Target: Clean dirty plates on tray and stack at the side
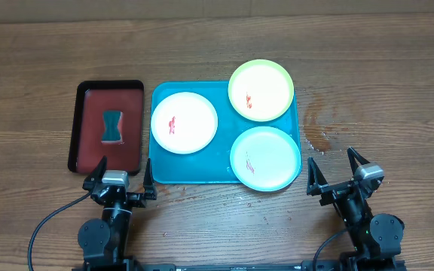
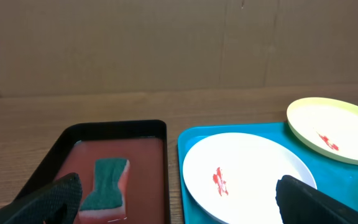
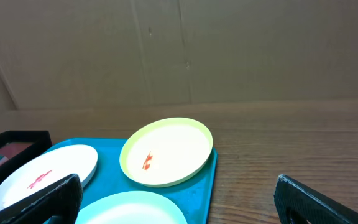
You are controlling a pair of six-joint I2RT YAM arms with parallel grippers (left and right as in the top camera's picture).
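Observation:
Three plates lie on the turquoise tray (image 1: 202, 167). The white plate (image 1: 184, 123) is at its left with a red smear. The yellow-green plate (image 1: 261, 89) is at the back right with a red smear. The mint-aqua plate (image 1: 265, 158) is at the front right with a faint smear. My left gripper (image 1: 123, 179) is open and empty at the front edge, before the gap between the two trays. My right gripper (image 1: 335, 170) is open and empty, right of the tray. The left wrist view shows the white plate (image 2: 241, 174). The right wrist view shows the yellow-green plate (image 3: 166, 151).
A black-rimmed dark red tray (image 1: 89, 150) stands left of the turquoise tray and holds a green sponge (image 1: 112, 126), which also shows in the left wrist view (image 2: 107, 183). Small wet spots (image 1: 319, 139) mark the wood right of the turquoise tray.

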